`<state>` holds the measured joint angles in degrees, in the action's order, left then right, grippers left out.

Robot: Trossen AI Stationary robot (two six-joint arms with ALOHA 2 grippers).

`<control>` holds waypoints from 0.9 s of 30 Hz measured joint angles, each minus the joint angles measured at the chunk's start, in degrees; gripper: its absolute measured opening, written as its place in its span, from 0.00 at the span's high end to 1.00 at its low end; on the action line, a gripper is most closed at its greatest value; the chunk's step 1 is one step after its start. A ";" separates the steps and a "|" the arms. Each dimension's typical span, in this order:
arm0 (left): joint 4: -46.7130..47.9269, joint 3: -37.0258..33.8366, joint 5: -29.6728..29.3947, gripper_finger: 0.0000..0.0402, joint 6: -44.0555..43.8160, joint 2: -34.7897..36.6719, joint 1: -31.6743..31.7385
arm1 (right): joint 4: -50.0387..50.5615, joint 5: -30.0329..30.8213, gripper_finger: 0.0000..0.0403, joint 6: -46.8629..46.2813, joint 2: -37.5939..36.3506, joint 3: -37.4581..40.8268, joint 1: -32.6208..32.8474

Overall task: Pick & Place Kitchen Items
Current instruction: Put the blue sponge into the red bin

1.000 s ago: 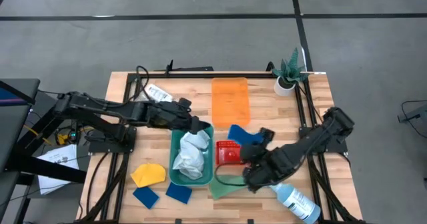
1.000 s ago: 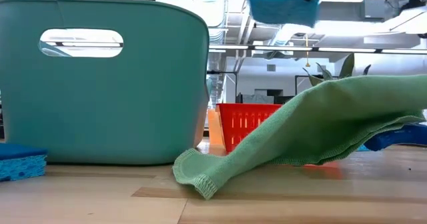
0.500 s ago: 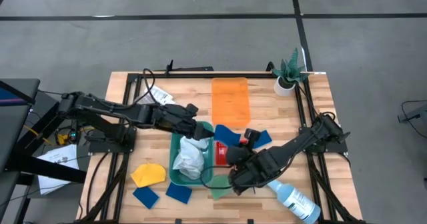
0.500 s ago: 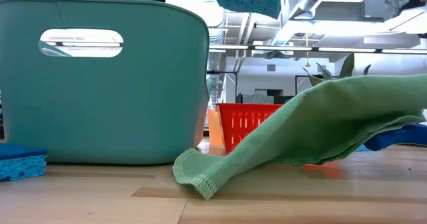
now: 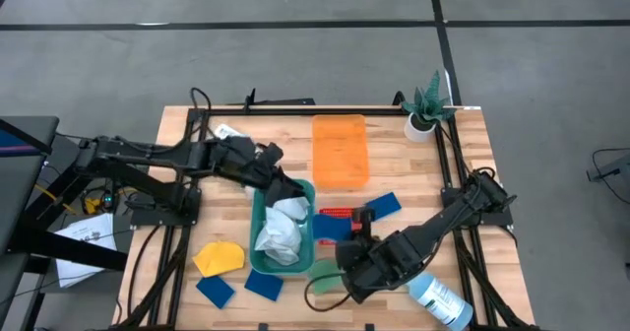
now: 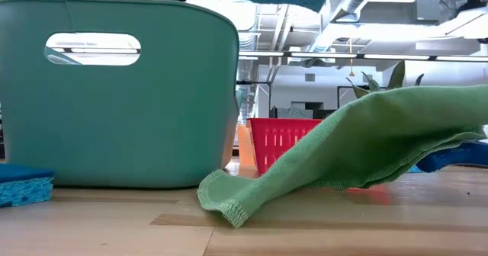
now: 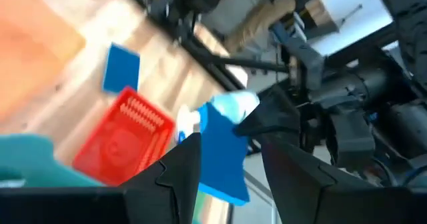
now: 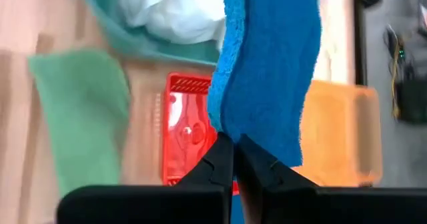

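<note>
- Right now your right tool (image 8: 233,147) is clenched on a blue sponge (image 8: 267,64) above the red basket (image 8: 187,134).
- Your left tool (image 7: 227,167) sits above the teal bin (image 5: 307,247); it is partly open and empty.

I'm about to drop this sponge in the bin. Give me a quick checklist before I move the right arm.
1. Grip: right gripper is shut on the blue rectangular sponge. Ok.
2. Position: the sponge hangs just outside the right wall of the teal plastic bin, above the red slotted basket, not over the bin's opening. Not ok.
3. Left gripper: open, empty, hovering over the bin's far end. Not ok; probably keep the drop toward the near end.
4. Room in the bin: the crumpled white cloth fills most of it, so the sponge would land on top. Ok.
5. Green cloth on the table below the right arm: whether it touches the arm, cannot tell.
</note>
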<state>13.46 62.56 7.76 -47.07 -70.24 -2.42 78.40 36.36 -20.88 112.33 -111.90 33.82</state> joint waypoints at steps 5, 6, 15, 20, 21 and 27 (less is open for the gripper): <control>-0.68 0.05 7.86 0.61 0.39 -1.65 1.42 | -3.56 -2.89 1.00 13.41 0.00 0.00 -1.15; -0.90 0.11 9.00 0.61 0.43 -2.12 1.41 | -4.58 -3.59 1.00 16.23 0.00 0.00 -1.40; 2.39 0.01 11.62 0.61 0.63 -7.57 1.23 | -13.98 -6.76 1.00 37.07 0.00 0.00 -3.26; 2.70 0.01 15.22 0.61 0.12 -9.01 0.86 | -15.70 -6.48 1.00 40.86 0.00 0.00 -4.67; 2.69 0.01 15.81 0.61 0.12 -9.03 0.82 | -15.79 -6.31 1.00 40.87 0.00 0.00 -4.99; 5.45 0.03 16.58 0.61 0.11 -9.03 0.47 | -15.73 -1.10 1.00 42.33 0.00 0.00 -5.90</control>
<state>18.91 62.59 24.34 -46.96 -79.26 -1.96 62.67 35.26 21.45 112.33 -111.90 27.92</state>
